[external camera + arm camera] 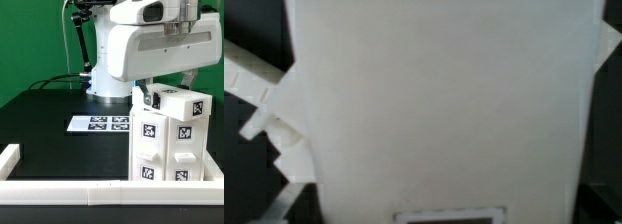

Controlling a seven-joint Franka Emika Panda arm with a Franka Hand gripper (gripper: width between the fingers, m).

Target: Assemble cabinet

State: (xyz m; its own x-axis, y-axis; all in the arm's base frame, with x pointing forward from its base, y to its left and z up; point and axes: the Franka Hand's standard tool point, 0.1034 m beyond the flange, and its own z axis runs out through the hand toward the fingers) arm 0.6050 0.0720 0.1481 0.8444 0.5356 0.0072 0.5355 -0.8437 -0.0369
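My hand is holding a white block: in the exterior view the hand (150, 95) sits low at the top of the cabinet (170, 140), and a grey finger shows against the tagged block there. My wrist view agrees, since one broad white face of the block between my fingers fills nearly the whole picture, with part of a black-and-white tag at the bottom edge and slanted white ribs beside it against a dark background.

On the exterior view's right, near the front, I see the cabinet standing upright on the black table (50, 130). It is a tall white box, and black-and-white square tags show on its front and side faces. A white block with a tag (175, 100) sits at its top, tilted slightly, held between my fingers. Close along the near edge runs a low white rail (70, 190), turning up at the exterior view's left corner. Farther back, near the arm's base, the marker board (100, 123) lies flat on the table, well apart from the cabinet.
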